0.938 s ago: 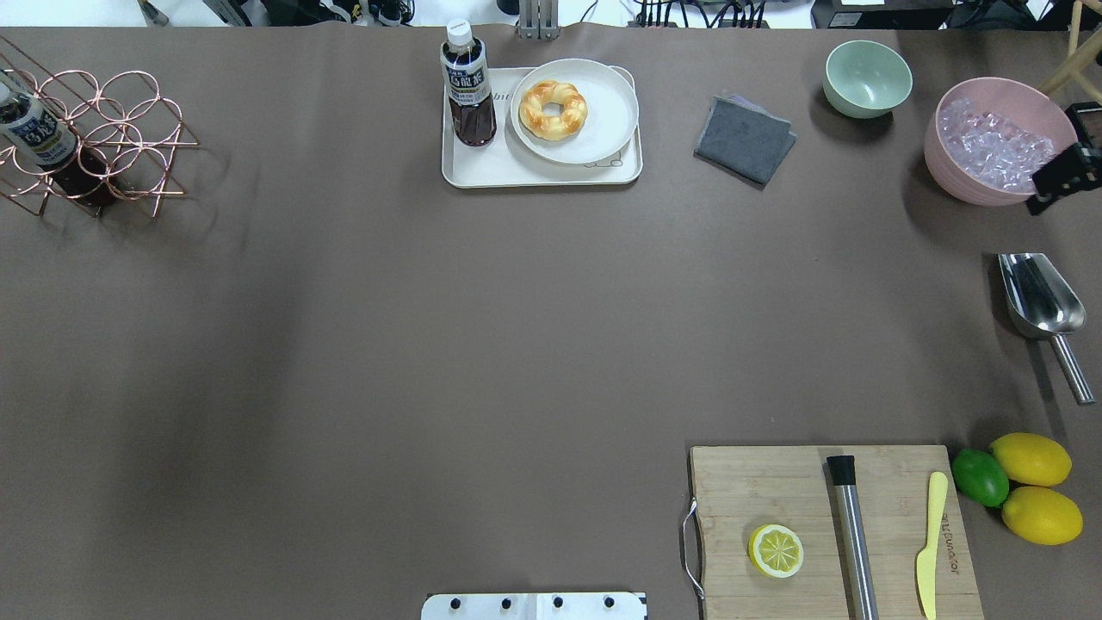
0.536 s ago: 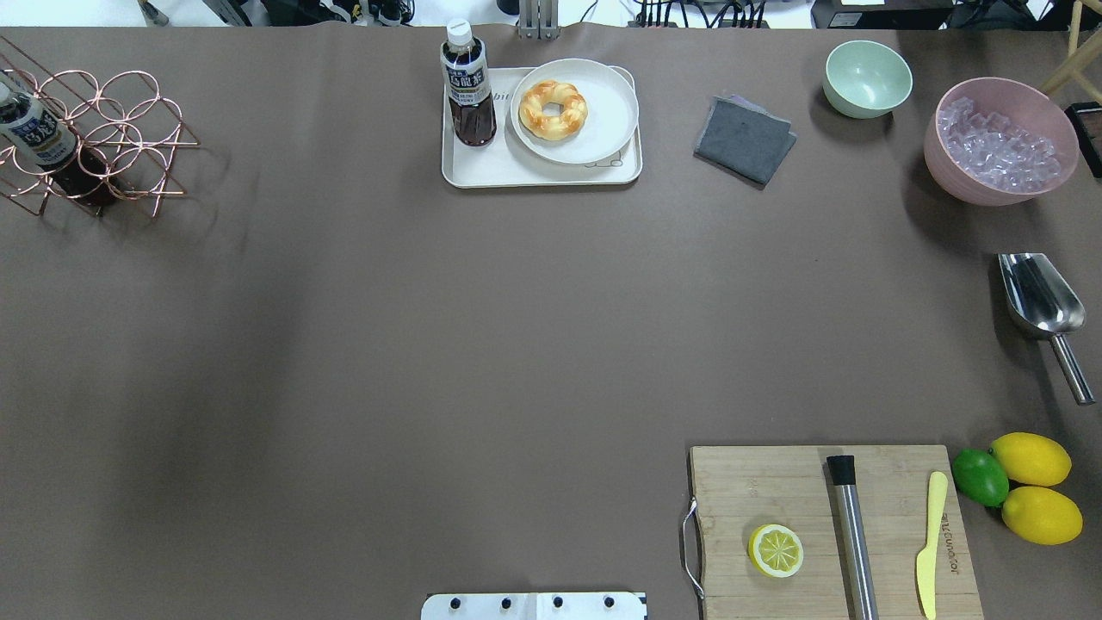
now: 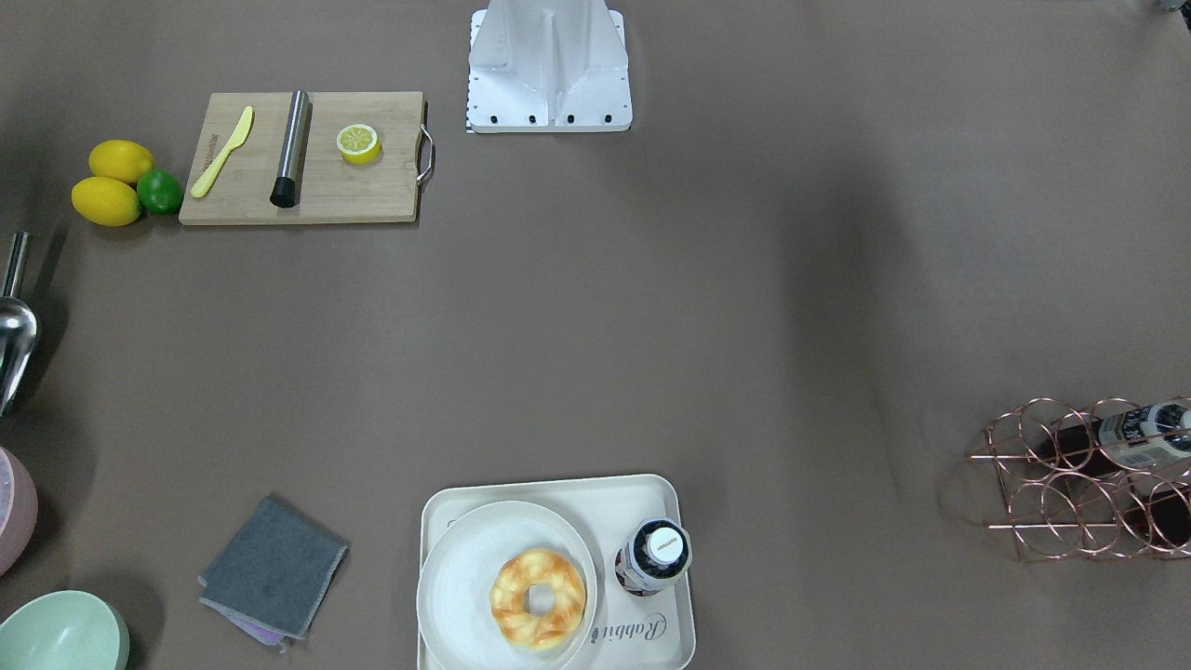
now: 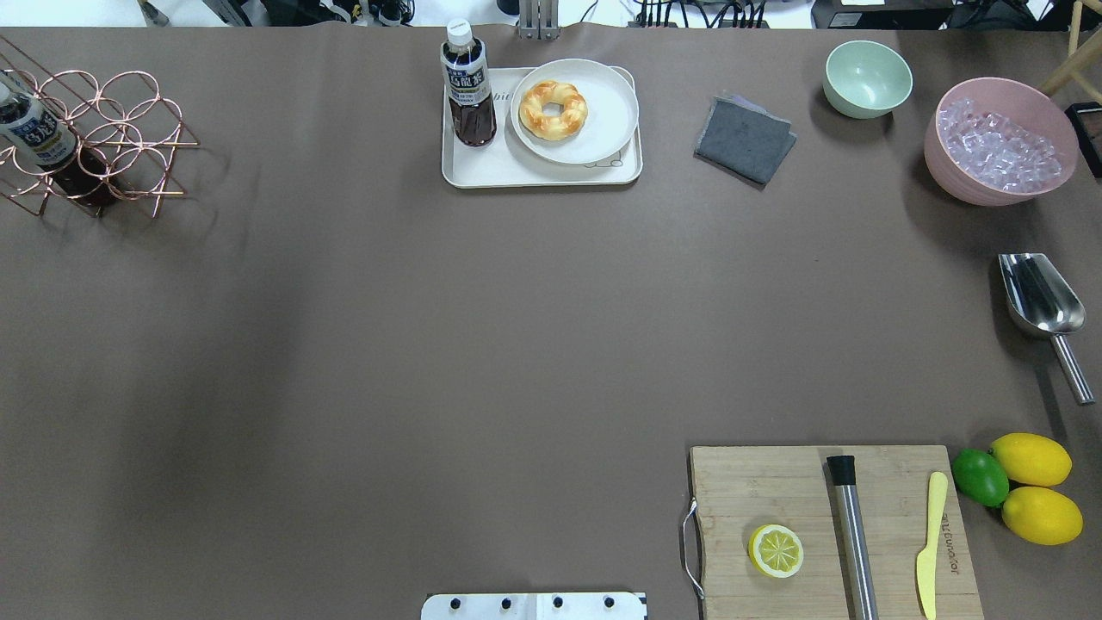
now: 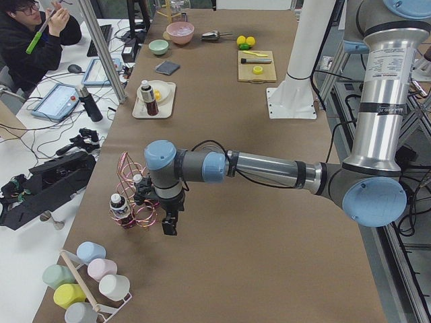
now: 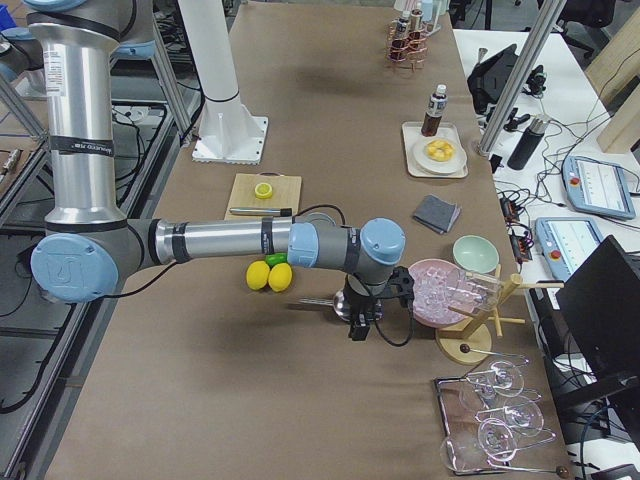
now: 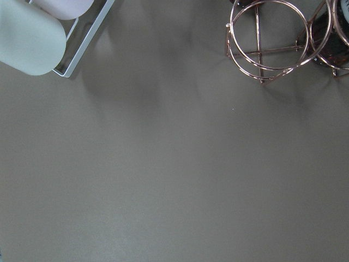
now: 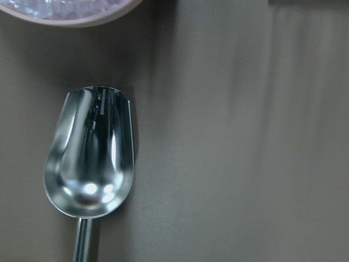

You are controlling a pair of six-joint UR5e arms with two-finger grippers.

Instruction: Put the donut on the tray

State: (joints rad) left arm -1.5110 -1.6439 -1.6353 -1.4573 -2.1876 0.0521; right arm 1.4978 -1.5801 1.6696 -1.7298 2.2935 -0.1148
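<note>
The golden-brown twisted donut [image 4: 553,109] lies on a round off-white plate [image 4: 603,129]. The plate sits on the cream tray [image 4: 482,168] at the table's far middle, next to an upright tea bottle [image 4: 467,86]. The front-facing view shows the donut [image 3: 538,597] on the tray [image 3: 558,493] too. My left gripper [image 5: 168,225] shows only in the exterior left view, beside the copper rack; I cannot tell if it is open. My right gripper [image 6: 358,328] shows only in the exterior right view, over the metal scoop; I cannot tell its state either.
A copper rack [image 4: 103,138] with a bottle stands far left. A grey cloth [image 4: 745,138], a green bowl [image 4: 867,77] and a pink bowl of ice [image 4: 999,142] stand far right. The scoop [image 4: 1037,297] lies at the right edge. A cutting board [image 4: 775,482] holds a lemon half [image 4: 776,550].
The dark right gripper that stood at the overhead view's right edge by the pink bowl has moved out of that view. Donut, plate and tray have not moved.
</note>
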